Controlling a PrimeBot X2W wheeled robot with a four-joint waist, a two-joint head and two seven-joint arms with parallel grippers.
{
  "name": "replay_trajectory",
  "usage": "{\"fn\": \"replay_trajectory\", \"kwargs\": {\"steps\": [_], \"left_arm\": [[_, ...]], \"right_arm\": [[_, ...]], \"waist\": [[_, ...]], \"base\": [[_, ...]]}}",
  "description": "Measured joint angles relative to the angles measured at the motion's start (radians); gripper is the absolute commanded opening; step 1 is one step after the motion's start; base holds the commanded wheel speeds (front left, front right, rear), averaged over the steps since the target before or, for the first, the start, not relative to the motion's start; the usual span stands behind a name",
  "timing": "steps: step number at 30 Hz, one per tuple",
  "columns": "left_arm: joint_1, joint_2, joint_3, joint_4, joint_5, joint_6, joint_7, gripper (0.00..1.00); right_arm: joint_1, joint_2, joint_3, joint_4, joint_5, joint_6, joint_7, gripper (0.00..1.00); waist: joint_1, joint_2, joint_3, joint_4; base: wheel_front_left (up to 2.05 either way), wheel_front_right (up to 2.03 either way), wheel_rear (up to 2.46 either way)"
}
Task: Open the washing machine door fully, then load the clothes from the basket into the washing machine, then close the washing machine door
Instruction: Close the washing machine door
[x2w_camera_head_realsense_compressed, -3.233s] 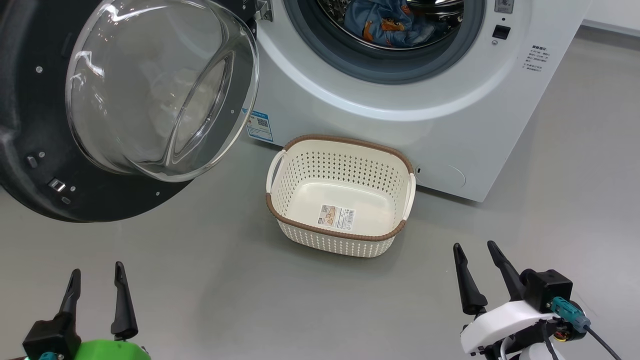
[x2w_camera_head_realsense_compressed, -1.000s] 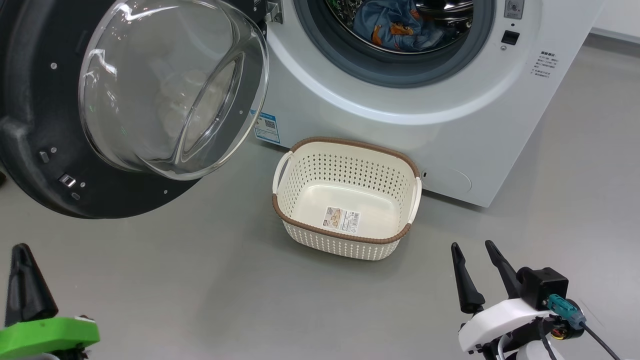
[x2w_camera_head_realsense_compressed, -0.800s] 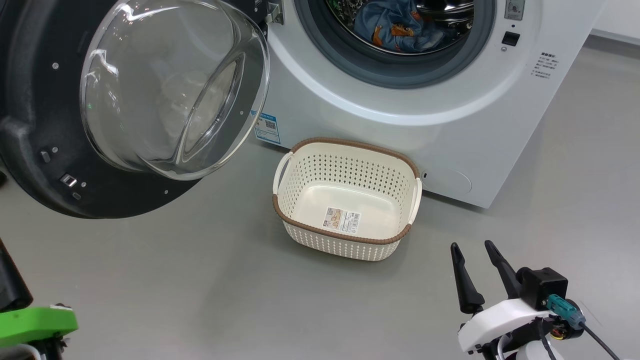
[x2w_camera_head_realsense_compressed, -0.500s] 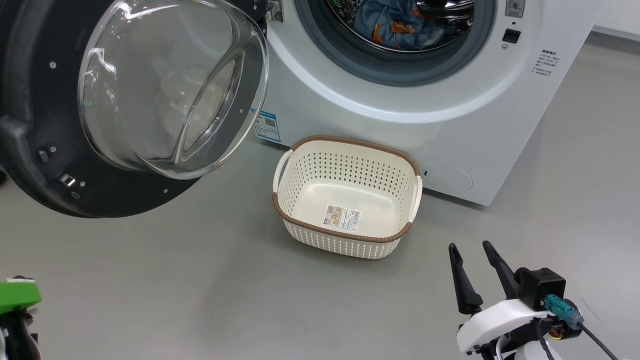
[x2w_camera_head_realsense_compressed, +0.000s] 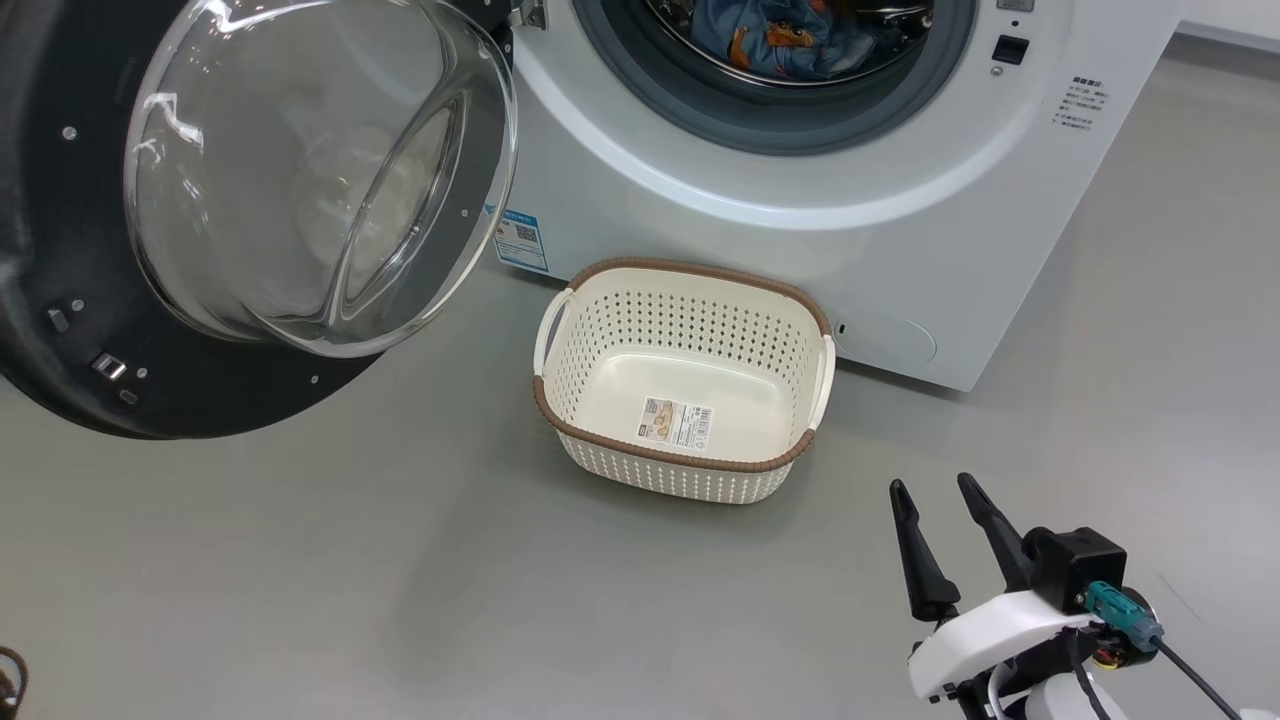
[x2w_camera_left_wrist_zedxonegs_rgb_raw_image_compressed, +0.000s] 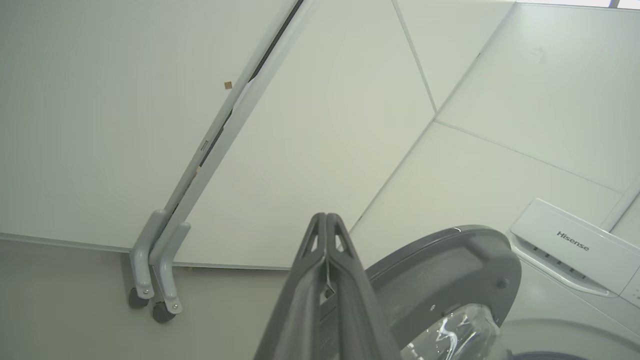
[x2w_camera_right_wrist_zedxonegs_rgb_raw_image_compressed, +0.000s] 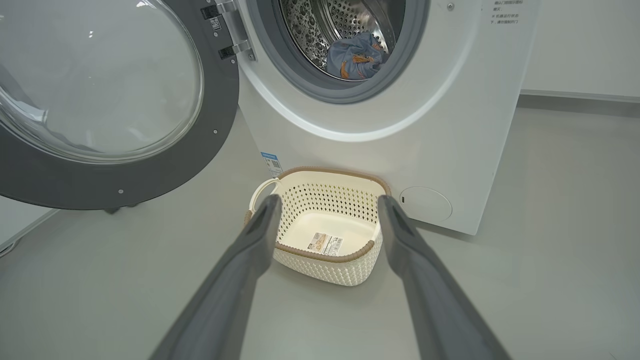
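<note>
The picture's top edge crops the clothes (x2w_camera_head_realsense_compressed: 790, 45).

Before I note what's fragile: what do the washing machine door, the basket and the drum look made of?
Washing machine door: matte black plastic ring, probably; clear glossy bowl, glass or plastic, with reflections.
Basket: cream perforated plastic, brown woven-look rim.
Drum: shiny perforated metal, likely steel.
</note>
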Motion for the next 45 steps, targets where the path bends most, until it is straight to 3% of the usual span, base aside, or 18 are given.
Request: {"fn": "replay_trajectory", "kwargs": {"steps": [5,12,20,30,45], "left_arm": [[-0.056,0.062,0.030,0.030,-0.097,-0.001,0.060,0.00],[-0.166,0.085,0.092,0.091,-0.300,-0.002,0.173,0.00],[-0.248,0.165,0.161,0.188,-0.473,-0.001,0.329,0.00],[-0.284,0.221,0.226,0.322,-0.599,0.084,0.487,0.00],[-0.330,0.232,0.246,0.418,-0.677,0.105,0.595,0.00]], "right_arm": [[-0.015,-0.001,-0.001,-0.001,0.000,0.000,0.000,1.00],[-0.017,-0.002,-0.003,0.000,0.000,0.000,0.000,1.00],[-0.035,-0.008,-0.004,-0.001,-0.008,0.002,0.000,1.00],[-0.062,-0.021,-0.005,-0.004,-0.019,0.002,0.000,1.00],[-0.081,-0.037,-0.016,-0.007,-0.022,0.001,0.000,1.00]], "waist": [[0.0000,0.0000,0.016,-0.012],[0.0000,0.0000,0.035,-0.023],[0.0000,0.0000,0.060,-0.038],[0.0000,0.0000,0.097,-0.057],[0.0000,0.0000,0.151,-0.073]], "base": [[0.00,0.00,0.00],[0.00,0.00,0.00],[0.00,0.00,0.00],[0.00,0.00,0.00],[0.00,0.00,0.00]]}}
